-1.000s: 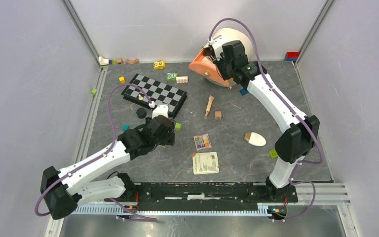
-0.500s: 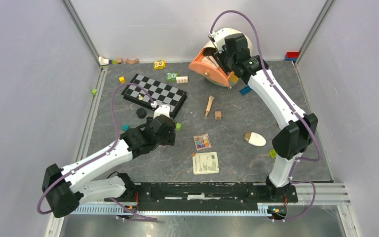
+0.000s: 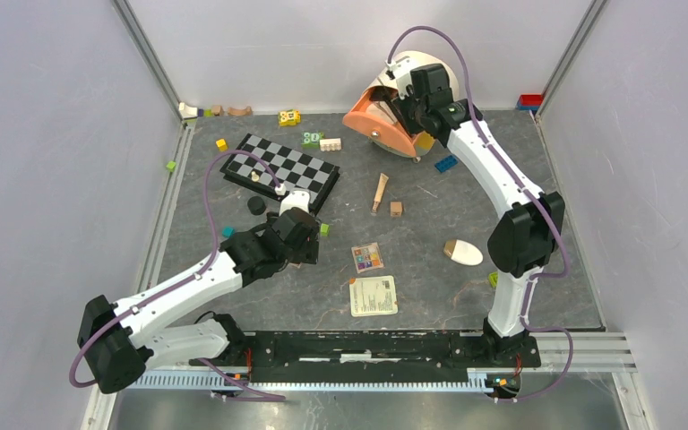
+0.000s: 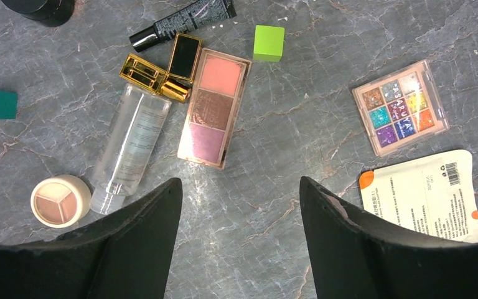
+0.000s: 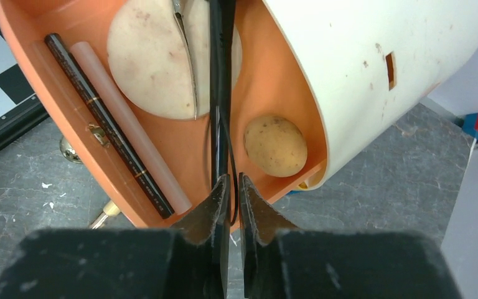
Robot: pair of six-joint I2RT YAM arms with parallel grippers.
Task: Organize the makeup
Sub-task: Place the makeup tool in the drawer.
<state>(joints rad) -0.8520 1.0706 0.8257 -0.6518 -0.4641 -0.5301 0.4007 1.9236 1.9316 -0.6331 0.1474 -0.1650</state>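
An orange makeup case [image 5: 274, 93] with a white lid [image 5: 373, 68] lies open at the back. It holds a black pencil [image 5: 99, 118], a pink pencil [image 5: 131, 128], a round puff [image 5: 149, 62] and an egg-shaped sponge [image 5: 275, 145]. My right gripper [image 5: 232, 180] sits at the case's rim, its jaws a sliver apart, with a black brush handle [image 5: 220, 93] running from its tips into the case. My left gripper [image 4: 239, 199] hangs open over bare table. Just beyond it lie a pink palette [image 4: 215, 109], a clear tube [image 4: 131, 146], a round compact [image 4: 60, 199] and a multicolour palette [image 4: 400, 107].
A gold lipstick [image 4: 154, 76], black tube [image 4: 183, 22], green cube [image 4: 269, 42] and white sachet [image 4: 423, 193] lie near the left gripper. The chessboard [image 3: 282, 167], a beige tube [image 3: 381, 191], a blue brick [image 3: 446, 163] and an oval object [image 3: 463, 253] lie on the table.
The right arm has pushed further back into the case and its jaws have parted slightly. The left arm has barely moved.
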